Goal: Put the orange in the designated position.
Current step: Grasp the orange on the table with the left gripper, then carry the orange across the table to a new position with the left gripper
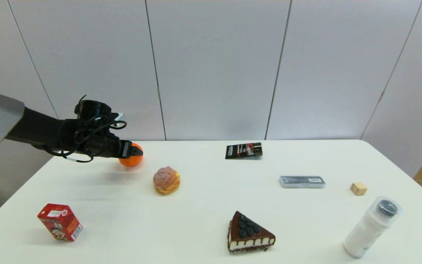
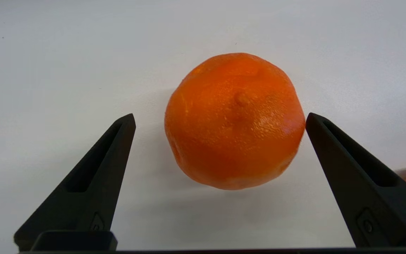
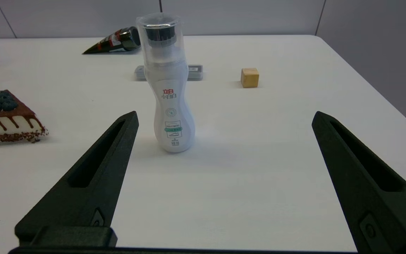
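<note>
The orange (image 1: 133, 159) rests on the white table (image 1: 203, 205) at the far left, a little behind and to the left of a cream puff. My left gripper (image 1: 131, 149) comes in from the left and is right at the fruit. In the left wrist view the orange (image 2: 234, 120) lies between the two black fingers of the left gripper (image 2: 220, 114), which is open. One fingertip is close to the skin and the other stands clearly apart. My right gripper (image 3: 224, 113) is open over the table's right side and holds nothing; it is out of the head view.
The cream puff (image 1: 166, 180) sits just right of the orange. A red carton (image 1: 60, 222) stands front left and a chocolate cake slice (image 1: 249, 232) front centre. A black pouch (image 1: 244, 150), a grey case (image 1: 302, 182), a wooden cube (image 1: 358, 189) and a white bottle (image 1: 371, 227) occupy the right half.
</note>
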You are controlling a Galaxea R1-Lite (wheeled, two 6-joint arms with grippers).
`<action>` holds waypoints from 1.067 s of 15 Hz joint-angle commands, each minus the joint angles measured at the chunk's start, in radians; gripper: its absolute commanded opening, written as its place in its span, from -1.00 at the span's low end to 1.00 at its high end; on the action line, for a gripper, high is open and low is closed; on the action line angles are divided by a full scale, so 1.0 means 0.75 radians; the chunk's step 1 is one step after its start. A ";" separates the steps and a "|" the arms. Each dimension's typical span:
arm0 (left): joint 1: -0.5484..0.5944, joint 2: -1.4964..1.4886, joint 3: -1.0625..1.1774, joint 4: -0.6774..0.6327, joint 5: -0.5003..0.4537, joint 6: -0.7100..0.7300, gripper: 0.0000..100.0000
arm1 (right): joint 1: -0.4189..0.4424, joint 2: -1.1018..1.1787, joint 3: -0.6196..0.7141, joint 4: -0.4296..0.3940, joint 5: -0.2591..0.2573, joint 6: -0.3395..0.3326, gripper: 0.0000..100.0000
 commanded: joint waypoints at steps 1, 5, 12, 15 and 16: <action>-0.002 0.006 -0.002 -0.001 -0.001 0.001 1.00 | 0.000 0.002 0.001 0.000 0.000 0.000 1.00; -0.002 0.012 0.012 -0.009 -0.001 0.019 -1.00 | 0.000 0.002 -0.001 0.000 0.000 0.000 1.00; -0.008 0.018 -0.008 -0.021 -0.003 0.019 -1.00 | 0.000 0.002 0.001 0.000 0.000 0.000 1.00; -0.031 -0.014 -0.100 -0.021 -0.007 0.017 -1.00 | 0.000 0.002 0.001 0.000 0.000 0.000 1.00; -0.039 -0.022 -0.121 -0.021 -0.009 0.017 -1.00 | 0.000 0.002 -0.001 0.000 0.000 0.000 1.00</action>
